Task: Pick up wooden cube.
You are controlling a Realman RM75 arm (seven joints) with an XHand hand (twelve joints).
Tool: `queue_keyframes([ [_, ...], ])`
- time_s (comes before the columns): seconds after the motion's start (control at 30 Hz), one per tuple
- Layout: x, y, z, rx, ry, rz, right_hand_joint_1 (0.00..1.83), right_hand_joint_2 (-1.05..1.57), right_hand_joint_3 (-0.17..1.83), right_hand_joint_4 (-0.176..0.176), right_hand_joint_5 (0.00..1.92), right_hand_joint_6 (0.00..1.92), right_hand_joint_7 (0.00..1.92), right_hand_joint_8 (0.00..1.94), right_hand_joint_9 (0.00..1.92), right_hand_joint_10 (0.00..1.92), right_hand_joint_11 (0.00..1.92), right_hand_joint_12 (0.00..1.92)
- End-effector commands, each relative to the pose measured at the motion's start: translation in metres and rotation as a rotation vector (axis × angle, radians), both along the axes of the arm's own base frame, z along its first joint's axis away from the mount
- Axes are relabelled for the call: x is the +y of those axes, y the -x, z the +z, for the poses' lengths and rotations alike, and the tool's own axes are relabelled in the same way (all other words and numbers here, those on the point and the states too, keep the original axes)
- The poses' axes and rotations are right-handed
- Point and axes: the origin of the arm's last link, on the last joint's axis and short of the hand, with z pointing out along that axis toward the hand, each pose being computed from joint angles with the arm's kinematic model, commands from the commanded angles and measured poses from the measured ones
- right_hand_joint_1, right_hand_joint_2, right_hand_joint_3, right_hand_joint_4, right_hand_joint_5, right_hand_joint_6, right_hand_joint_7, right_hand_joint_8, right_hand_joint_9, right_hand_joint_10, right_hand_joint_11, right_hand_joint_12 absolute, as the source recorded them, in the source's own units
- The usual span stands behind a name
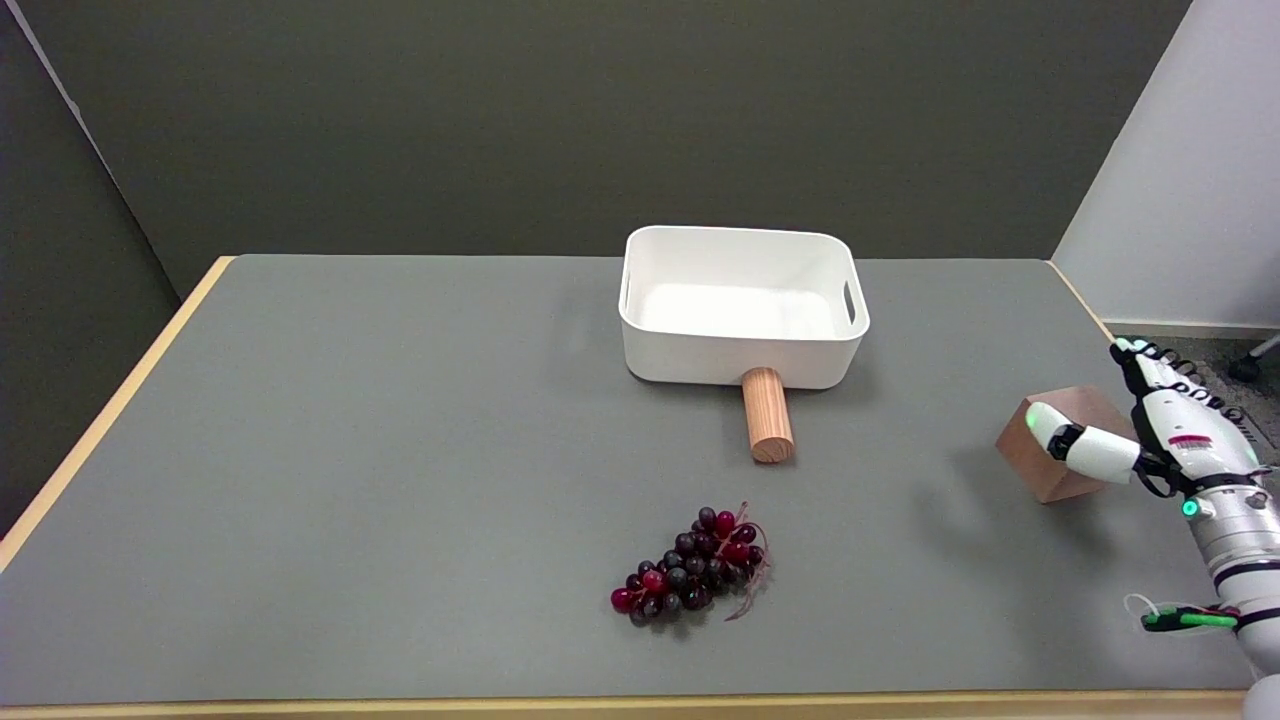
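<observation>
The wooden cube [1045,462] is a light brown block at the far right of the grey table [400,450], tilted, with a soft shadow on the table below and left of it. My right hand [1165,430] grips it: the thumb lies across its near top face and the other fingers reach behind it, partly hidden. The cube rests on the surface.
A white bin [742,305] stands at the back centre. A wooden cylinder [767,414] lies against its front wall. A bunch of dark grapes [692,565] lies nearer the front. The table's right edge runs close behind the hand.
</observation>
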Motion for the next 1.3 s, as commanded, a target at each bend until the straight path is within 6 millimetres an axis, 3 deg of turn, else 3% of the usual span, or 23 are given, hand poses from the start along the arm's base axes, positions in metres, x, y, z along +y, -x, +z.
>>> queue_keyframes([
  [0.03,-0.020,0.010,-0.010,-0.004,-0.002,-0.037,0.25,0.47,0.88,-0.076,0.04,0.19,0.00,0.11,0.00,0.12,0.00,0.74],
  [0.37,-0.022,0.015,-0.018,-0.020,-0.009,-0.032,0.26,0.47,0.88,-0.080,0.03,0.19,0.00,0.11,0.00,0.13,0.00,0.74],
  [0.6,-0.017,0.017,-0.019,-0.008,-0.003,-0.034,0.34,0.49,0.87,-0.125,0.04,0.26,0.02,0.15,0.00,0.24,0.00,0.81],
  [0.67,-0.016,0.017,-0.020,-0.001,0.001,-0.027,0.38,0.49,0.88,-0.132,0.04,0.26,0.03,0.16,0.00,0.32,0.00,0.87],
  [0.73,-0.015,0.016,-0.020,0.006,0.004,-0.019,0.47,0.56,0.91,-0.153,0.05,0.24,0.06,0.25,0.00,0.55,0.00,1.08],
  [0.83,-0.014,0.013,-0.021,0.018,0.011,-0.003,0.63,0.62,0.87,-0.176,0.04,0.32,0.15,0.32,0.10,0.73,0.12,1.33],
  [0.9,-0.015,0.012,-0.021,0.024,0.013,0.005,0.79,0.68,0.92,-0.176,0.11,0.41,0.33,0.44,0.30,0.95,0.40,1.60],
  [0.97,-0.016,0.011,-0.021,0.029,0.010,0.009,0.85,0.74,0.92,-0.176,0.17,0.51,0.43,0.54,0.40,1.07,0.50,1.66],
  [1.03,-0.017,0.010,-0.022,0.032,0.006,0.011,0.92,0.86,0.86,-0.176,0.25,0.89,0.60,0.83,0.59,1.24,0.62,1.72],
  [1.1,-0.020,0.009,-0.023,0.041,-0.005,0.014,0.96,0.89,0.85,-0.176,0.29,1.02,0.64,0.94,0.66,1.30,0.66,1.75],
  [1.17,-0.023,0.006,-0.024,0.052,-0.014,0.021,1.09,1.20,0.31,-0.176,0.32,1.55,0.72,1.36,0.73,1.38,0.77,1.84],
  [1.2,-0.024,0.005,-0.024,0.057,-0.019,0.024,1.13,1.30,0.13,-0.176,0.33,1.72,0.75,1.49,0.76,1.40,0.81,1.87],
  [1.3,-0.032,0.000,-0.027,0.078,-0.042,0.039,1.13,1.30,0.13,-0.176,0.33,1.71,0.74,1.51,0.78,1.41,0.84,1.91],
])
